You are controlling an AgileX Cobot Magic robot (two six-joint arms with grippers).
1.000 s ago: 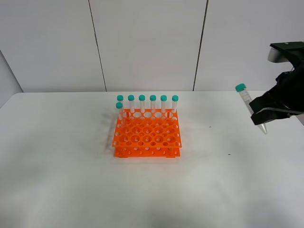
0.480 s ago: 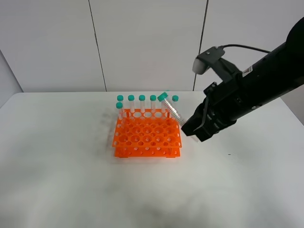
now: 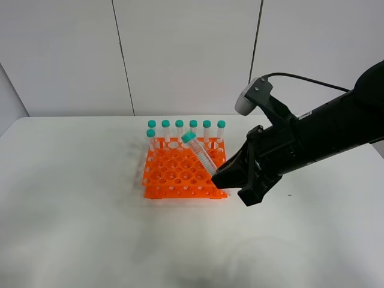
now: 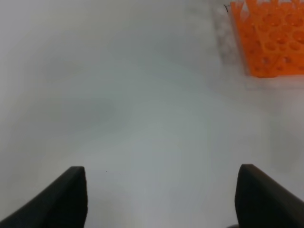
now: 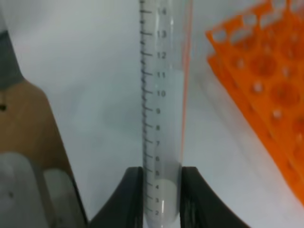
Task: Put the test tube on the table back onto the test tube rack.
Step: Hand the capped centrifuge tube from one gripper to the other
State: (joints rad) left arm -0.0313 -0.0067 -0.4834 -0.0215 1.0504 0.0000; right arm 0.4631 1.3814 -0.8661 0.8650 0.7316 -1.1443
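Now: test tube (image 3: 202,157), pinched near its pointed end between the closed jaws of the right gripper (image 3: 223,179). Tilted, cap up and leaning left, over the right front part of the rack (image 3: 174,174), clear of the table (image 3: 84,228). Lower and further left than half a second ago. Seven more capped tubes (image 3: 179,128) upright at the rack's back. Also: left gripper (image 4: 161,197), jaws wide apart, over the table beside the rack.
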